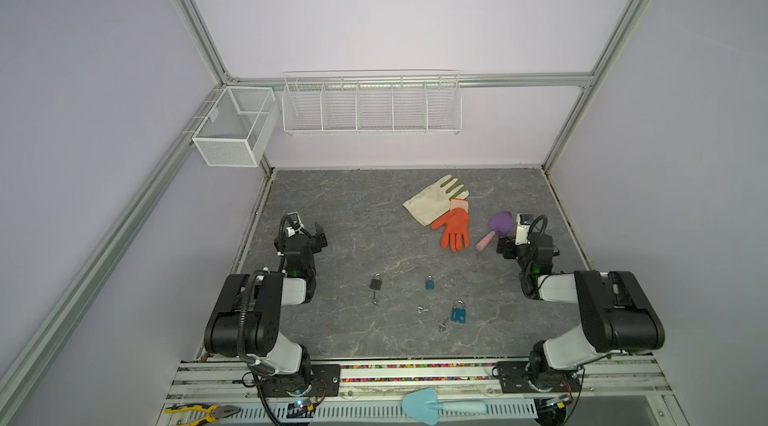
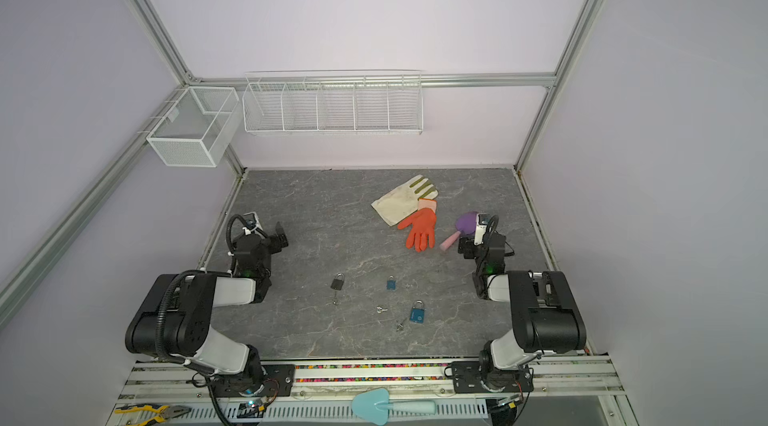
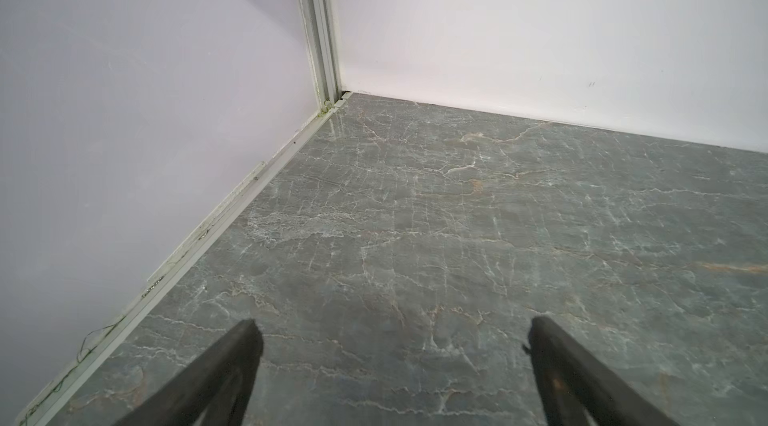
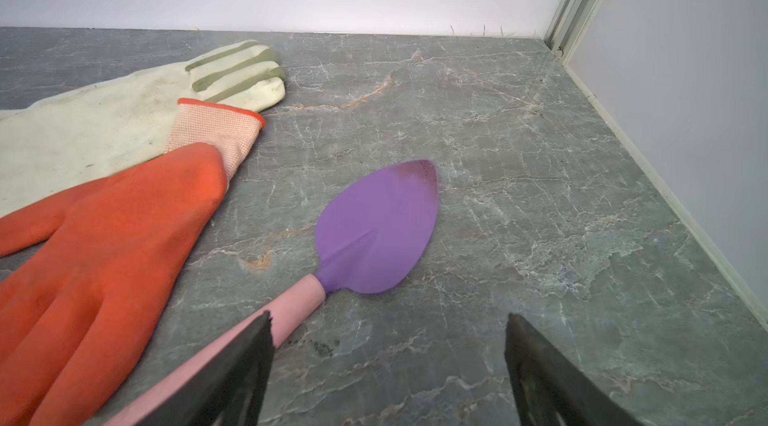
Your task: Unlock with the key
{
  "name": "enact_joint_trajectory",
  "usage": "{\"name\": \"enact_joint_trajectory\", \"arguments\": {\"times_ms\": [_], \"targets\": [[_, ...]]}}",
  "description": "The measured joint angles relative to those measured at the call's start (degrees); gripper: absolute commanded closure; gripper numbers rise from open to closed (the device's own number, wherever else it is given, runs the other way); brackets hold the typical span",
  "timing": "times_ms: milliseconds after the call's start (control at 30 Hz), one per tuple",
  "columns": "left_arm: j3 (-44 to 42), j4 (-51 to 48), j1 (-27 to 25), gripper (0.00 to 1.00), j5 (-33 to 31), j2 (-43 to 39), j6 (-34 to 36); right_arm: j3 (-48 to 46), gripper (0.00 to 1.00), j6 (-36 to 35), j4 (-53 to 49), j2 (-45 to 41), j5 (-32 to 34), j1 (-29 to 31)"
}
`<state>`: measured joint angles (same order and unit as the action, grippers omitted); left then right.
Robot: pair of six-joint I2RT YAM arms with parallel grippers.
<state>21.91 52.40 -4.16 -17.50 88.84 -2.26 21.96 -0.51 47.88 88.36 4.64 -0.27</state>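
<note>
- Plainly, nothing is held yet: my left gripper (image 3: 390, 332) has its fingers spread wide over bare table (image 3: 457, 216) by the left wall. My right gripper (image 4: 388, 328) is wide too, hanging over the pink handle of the purple trowel (image 4: 378, 228).
- The task's things lie near the front middle, well apart from both grippers: a black padlock (image 1: 375, 282), a small blue padlock (image 1: 429, 282) and a larger blue padlock (image 1: 458, 312). There are 3 small keys: the rear key (image 1: 375, 299) just below the black padlock, the middle key (image 1: 422, 309), and the front key (image 1: 443, 325) just beside the larger blue padlock.
- I cannot tell which key fits which lock, nor whether the rear key already sits in its keyhole. A wrong pairing would jam or simply not turn.
- The keys look thin and lie flat on a hard, smooth top. I expect closing fingers could skid 1 away or catch only an edge, so it twists in the grip.
- A padlock lying loose would likely slide when a key is pushed at it, unless the other gripper clamps its body.
- Pulling my right arm away could snag the trowel handle and drag it into the orange glove (image 4: 104, 258). Whether a finger touches the handle now, I cannot tell.
</note>
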Motion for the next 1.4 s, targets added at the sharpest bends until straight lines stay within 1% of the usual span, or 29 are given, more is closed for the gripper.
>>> {"name": "enact_joint_trajectory", "arguments": {"times_ms": [1167, 1267, 1400], "targets": [[0.00, 0.02, 0.02, 0.00, -0.04, 0.00, -0.02, 0.00, 0.12, 0.00, -0.02, 0.00, 0.00, 0.00], [-0.57, 0.02, 0.02, 0.00, -0.33, -0.94, -0.04, 0.55, 0.12, -0.02, -2.69, -1.62, 0.00, 0.00], [-2.69, -2.21, 0.02, 0.00, -1.25, -7.78, -0.42, 2.91, 0.11, 0.07, -9.68, -8.66, 0.55, 0.00]]}}
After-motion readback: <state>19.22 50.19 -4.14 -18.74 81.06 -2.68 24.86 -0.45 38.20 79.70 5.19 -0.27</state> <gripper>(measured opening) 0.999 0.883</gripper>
